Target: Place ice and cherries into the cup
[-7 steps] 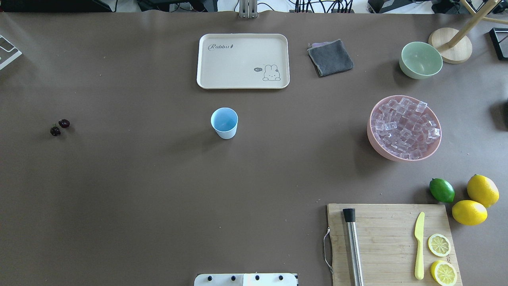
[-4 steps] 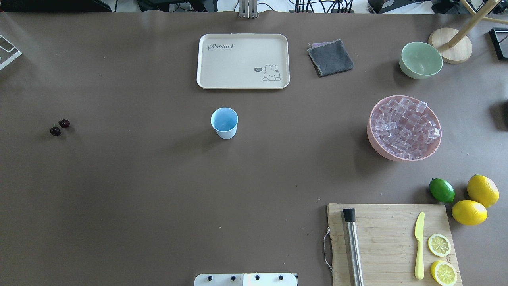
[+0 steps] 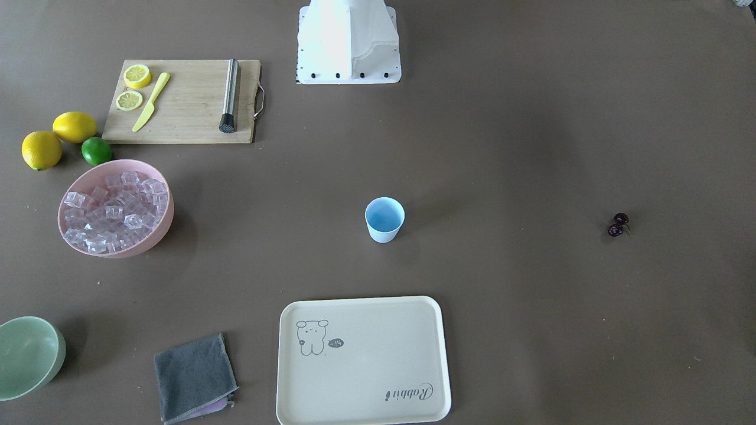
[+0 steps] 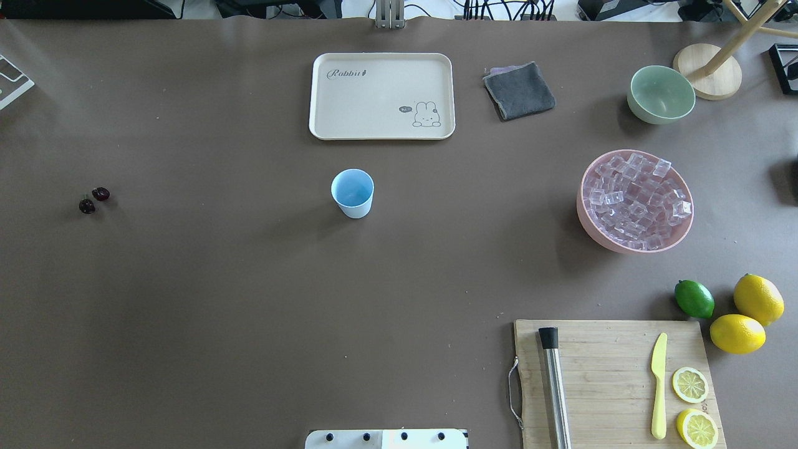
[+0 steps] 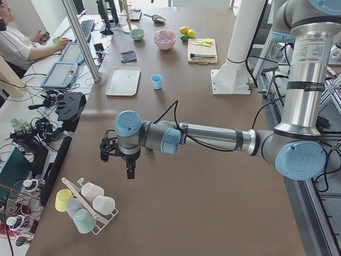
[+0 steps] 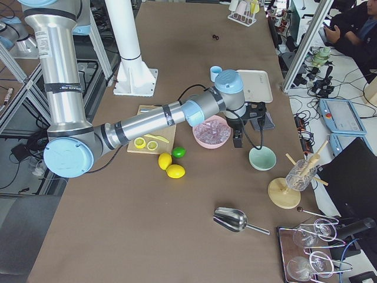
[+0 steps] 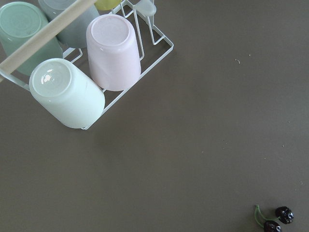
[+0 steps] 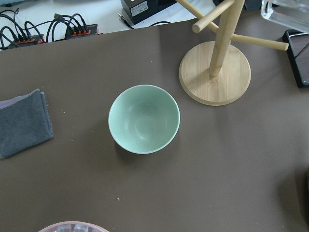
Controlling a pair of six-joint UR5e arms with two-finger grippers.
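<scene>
In the front-facing view the cup [image 3: 384, 219], a smooth, tapered light-blue plastic tumbler, stands upright mid-counter [image 3: 531, 147] with bare brown surface all around. The cherries [image 3: 618, 225], two dark glossy rounds, lie well apart from it. Glassy ice cubes [image 3: 112, 209] fill the pink bowl [image 3: 160, 229] on the cup's other side.

From overhead, a cream rectangular tray [image 4: 381, 95] sits beyond the cup.

The left side view shows the left claw [image 5: 130, 172] hanging over the counter near a wire rack [image 5: 101, 221]; its spread cannot be told.

In the right side view the right claw [image 6: 238, 141] hovers between the pink bowl and the green bowl [image 6: 262, 158]; its spread cannot be told either.

The left wrist view catches the cherries at the lower right corner.

The right wrist view centres on the round green bowl.
</scene>
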